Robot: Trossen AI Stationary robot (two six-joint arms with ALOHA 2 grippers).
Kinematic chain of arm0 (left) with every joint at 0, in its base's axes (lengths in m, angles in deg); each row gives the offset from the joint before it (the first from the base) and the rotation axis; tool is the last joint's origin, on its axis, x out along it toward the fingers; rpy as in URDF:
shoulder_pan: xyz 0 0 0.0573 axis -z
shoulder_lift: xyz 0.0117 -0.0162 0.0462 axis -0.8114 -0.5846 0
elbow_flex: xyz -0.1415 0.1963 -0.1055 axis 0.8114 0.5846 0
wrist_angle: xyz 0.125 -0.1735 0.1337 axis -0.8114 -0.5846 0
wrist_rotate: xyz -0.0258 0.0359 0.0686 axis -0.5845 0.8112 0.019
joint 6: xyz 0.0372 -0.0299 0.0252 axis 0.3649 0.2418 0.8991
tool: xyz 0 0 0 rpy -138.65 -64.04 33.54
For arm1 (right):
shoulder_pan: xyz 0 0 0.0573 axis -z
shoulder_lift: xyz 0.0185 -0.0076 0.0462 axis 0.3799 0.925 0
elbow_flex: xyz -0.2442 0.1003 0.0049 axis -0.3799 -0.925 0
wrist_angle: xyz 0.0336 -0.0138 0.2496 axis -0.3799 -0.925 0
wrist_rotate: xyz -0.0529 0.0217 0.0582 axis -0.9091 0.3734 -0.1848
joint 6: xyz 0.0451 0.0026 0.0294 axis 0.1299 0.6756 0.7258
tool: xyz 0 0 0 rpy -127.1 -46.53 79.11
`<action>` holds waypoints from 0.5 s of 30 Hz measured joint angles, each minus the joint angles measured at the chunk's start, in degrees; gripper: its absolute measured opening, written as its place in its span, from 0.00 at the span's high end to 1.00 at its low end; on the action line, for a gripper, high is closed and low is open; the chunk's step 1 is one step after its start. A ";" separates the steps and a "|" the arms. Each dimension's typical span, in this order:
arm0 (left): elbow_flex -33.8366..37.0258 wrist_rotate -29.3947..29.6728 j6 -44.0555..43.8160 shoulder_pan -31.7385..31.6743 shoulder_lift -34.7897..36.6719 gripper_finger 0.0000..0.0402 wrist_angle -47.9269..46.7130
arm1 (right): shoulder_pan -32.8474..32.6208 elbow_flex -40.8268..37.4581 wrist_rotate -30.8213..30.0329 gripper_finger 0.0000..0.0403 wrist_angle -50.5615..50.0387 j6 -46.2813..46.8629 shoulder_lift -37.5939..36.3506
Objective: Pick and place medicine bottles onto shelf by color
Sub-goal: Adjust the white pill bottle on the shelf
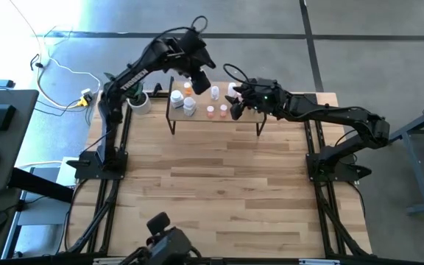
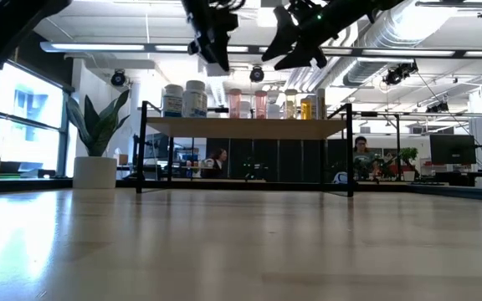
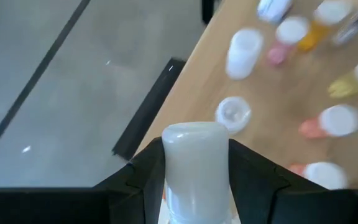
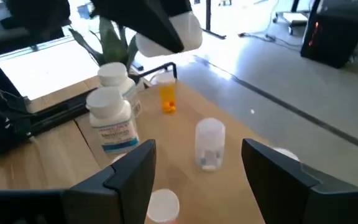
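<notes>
White bottle [image 3: 194, 168] clamped between left gripper [image 3: 194, 186] fingers, hanging above shelf [image 1: 245, 116] near its far-left part. Lower straight down beside the two white bottles [image 4: 112, 112] standing at the left end, clear of the small orange one [image 4: 168, 98]; release only once seated upright. Right gripper [image 4: 197, 186] hovering over shelf's right part, fingers spread wide, nothing held. Held bottle: tiny, smooth, pale cylinder, cap end showing. Pink bottles [image 1: 216, 111] grouped mid-shelf.

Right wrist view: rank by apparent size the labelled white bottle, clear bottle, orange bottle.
1. Labelled white bottle: largest.
2. Clear bottle: clearly smaller.
3. Orange bottle: smallest as it looks, but it stands farther from the camera, so its rank against the clear one is unsure.
</notes>
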 joint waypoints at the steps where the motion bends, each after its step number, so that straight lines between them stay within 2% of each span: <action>1: 0.00 -1.27 -0.31 -0.22 0.62 0.66 0.41 | -0.02 0.00 0.06 0.43 0.49 -0.78 0.00; 9: -0.02 -14.62 -6.05 -2.51 6.20 0.66 8.20 | -0.45 0.00 0.24 0.43 7.91 -8.89 0.00; 15: -0.04 -20.19 -13.09 -3.82 8.59 0.66 20.03 | -0.46 0.00 0.27 0.43 17.08 -18.87 -0.15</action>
